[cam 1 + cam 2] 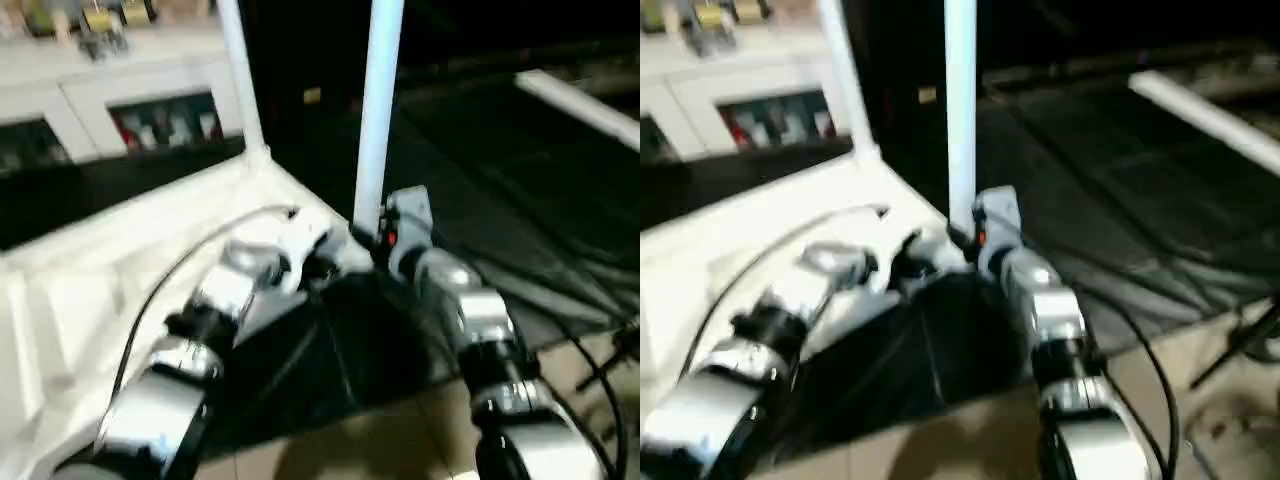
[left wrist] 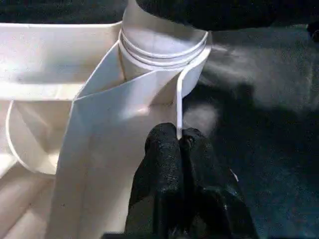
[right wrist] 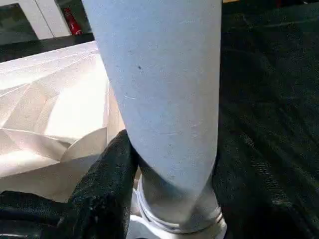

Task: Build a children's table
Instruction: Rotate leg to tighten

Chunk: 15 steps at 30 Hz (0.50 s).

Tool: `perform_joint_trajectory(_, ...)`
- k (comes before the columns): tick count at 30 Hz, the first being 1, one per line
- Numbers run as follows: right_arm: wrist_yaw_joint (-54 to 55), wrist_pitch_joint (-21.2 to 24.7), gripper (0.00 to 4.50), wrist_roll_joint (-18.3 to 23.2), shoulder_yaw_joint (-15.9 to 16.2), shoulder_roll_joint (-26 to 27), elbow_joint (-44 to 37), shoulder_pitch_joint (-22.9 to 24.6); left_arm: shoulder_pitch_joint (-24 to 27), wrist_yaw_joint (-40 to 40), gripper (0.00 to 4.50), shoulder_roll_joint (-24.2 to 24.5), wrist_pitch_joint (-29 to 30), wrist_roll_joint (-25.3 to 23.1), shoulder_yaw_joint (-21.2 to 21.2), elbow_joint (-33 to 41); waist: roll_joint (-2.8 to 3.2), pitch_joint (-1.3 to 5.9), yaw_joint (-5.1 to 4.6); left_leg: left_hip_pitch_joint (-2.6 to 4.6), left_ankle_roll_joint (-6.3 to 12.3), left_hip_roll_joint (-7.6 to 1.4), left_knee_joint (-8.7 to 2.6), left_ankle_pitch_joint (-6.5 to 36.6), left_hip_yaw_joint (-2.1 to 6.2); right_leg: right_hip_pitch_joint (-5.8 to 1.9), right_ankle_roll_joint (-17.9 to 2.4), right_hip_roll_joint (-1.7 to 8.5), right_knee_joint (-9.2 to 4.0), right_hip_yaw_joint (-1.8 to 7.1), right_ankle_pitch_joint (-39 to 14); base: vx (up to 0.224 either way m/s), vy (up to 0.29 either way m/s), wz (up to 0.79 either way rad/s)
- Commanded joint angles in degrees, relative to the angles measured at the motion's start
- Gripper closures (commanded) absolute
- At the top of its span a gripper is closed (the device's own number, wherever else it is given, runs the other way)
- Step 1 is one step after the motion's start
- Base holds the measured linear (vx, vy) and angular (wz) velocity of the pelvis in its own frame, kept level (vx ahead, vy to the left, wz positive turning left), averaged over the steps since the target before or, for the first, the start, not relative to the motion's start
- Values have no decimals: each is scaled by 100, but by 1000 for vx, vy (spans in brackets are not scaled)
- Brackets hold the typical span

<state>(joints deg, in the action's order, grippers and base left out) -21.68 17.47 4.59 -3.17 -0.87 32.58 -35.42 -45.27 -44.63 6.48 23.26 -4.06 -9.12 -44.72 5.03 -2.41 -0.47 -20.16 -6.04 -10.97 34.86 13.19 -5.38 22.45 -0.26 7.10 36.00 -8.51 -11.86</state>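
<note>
Leg (image 1: 378,110) is being clamped upright in corner socket (image 2: 164,55) by R gripper (image 3: 169,199); tabletop rib (image 2: 178,107) is being pinched by L gripper (image 2: 178,137), fingers together.

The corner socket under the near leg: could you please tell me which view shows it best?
The left wrist view: the socket sits close, its ringed collar and the table rim pinched by the left gripper are plain. The right wrist view catches only the collar at the leg's base. In the eye views the grippers cover it.
</note>
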Motion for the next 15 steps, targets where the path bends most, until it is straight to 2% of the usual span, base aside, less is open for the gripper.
perform_joint_trajectory(1, -226, 295, 179, 135, 329, 371, 259, 233, -146, 112, 450, -61, -116, 88, 15, 110, -62, 466, 81, -189, 906, 90, -203, -1474, -96, -470, -1535, 141, -288, 306, 1339, 0, 0, 0)
perform_joint_trajectory(2, -270, 266, 179, 100, 345, 317, 198, 290, -150, 119, 450, -30, -134, 75, 36, 81, -72, 472, 111, -180, 1182, 76, -198, -1505, -113, -471, -1713, 139, -283, 283, 1535, 0, 0, 0)
perform_joint_trajectory(3, -323, 261, 159, 115, 324, 270, 135, 345, -140, 94, 450, 7, -160, 48, 23, 71, -91, 464, 121, -186, 1234, 63, -207, -1414, -122, -473, -1727, 142, -295, 280, 1430, 0, 0, 0)
perform_joint_trajectory(4, -356, 260, 159, 128, 306, 240, 90, 383, -131, 76, 450, 32, -178, 28, 12, 67, -84, 438, 147, -181, 1267, 35, -235, -1118, -134, -471, -1705, 148, -335, 272, 1014, 0, 0, 0)
perform_joint_trajectory(5, -401, 237, 140, 137, 298, 184, 39, 432, -111, 38, 450, 67, -216, 0, -12, 64, -91, 432, 149, -179, 1253, 22, -247, -960, -140, -474, -1680, 150, -352, 269, 780, 0, 0, 0)
perform_joint_trajectory(6, -506, 196, 138, 154, 304, 97, -50, 501, -81, -47, 450, 116, -267, -12, -40, 68, -84, 413, 161, -174, 1182, 1, -272, -652, -150, -477, -1619, 158, -397, 268, 337, 0, 0, 0)
perform_joint_trajectory(7, -575, 172, 135, 170, 306, 48, -108, 542, -63, -97, 450, 144, -279, -12, -53, 74, -81, 401, 161, -174, 1146, -7, -284, -512, -156, -479, -1583, 157, -418, 272, 161, 0, 0, 0)
perform_joint_trajectory(8, -817, 117, 125, 241, 311, -112, -279, 651, -7, -293, 450, 246, -379, -26, -134, 108, -62, 385, 167, -172, 1019, -30, -314, -251, -154, -476, -1518, 159, -446, 279, -156, 0, 0, 0)
perform_joint_trajectory(9, -817, 117, 110, 241, 311, -112, -279, 651, -7, -293, 450, 246, -379, -26, -134, 108, -66, 392, 175, -165, 987, -37, -315, -189, -158, -471, -1495, 162, -457, 283, -198, 0, 0, 0)
perform_joint_trajectory(10, -1358, 56, 99, 399, 327, -427, -599, 823, 72, -614, 450, 397, -490, -37, -258, 160, -37, 382, 167, -175, 941, -42, -326, -114, -151, -475, -1490, 159, -449, 288, -213, 0, 0, 0)
perform_joint_trajectory(11, -1358, 56, 99, 399, 327, -427, -599, 823, 72, -614, 450, 397, -490, -37, -258, 160, -57, 377, 187, -162, 939, -43, -327, -72, -154, -475, -1460, 146, -476, 292, -215, 0, 0, 0)
perform_joint_trajectory(12, -1898, -9, 95, 514, 361, -754, -857, 957, 175, -1091, 450, 588, -653, -51, -418, 225, -58, 392, 191, -163, 945, -52, -322, -114, -152, -470, -1498, 158, -443, 304, -82, 0, 0, 0)
perform_joint_trajectory(13, -1901, -10, 92, 515, 361, -756, -858, 957, 175, -1093, 450, 589, -653, -51, -419, 225, -63, 398, 202, -177, 992, -54, -311, -179, -149, -480, -1524, 155, -429, 308, 76, 0, 0, 0)
perform_joint_trajectory(14, -2374, -52, 70, 602, 389, -1035, -1033, 1050, 237, -1441, 450, 742, -795, -75, -538, 254, -37, 408, 227, -165, 1052, -59, -298, -269, -143, -468, -1567, 152, -414, 306, 259, 0, 0, 0)
perform_joint_trajectory(15, -2556, -81, 61, 635, 393, -1138, -1086, 1076, 261, -1595, 450, 803, -919, -83, -594, 267, -40, 410, 240, -164, 1069, -63, -292, -310, -149, -462, -1582, 155, -402, 310, 321, 0, 0, 0)
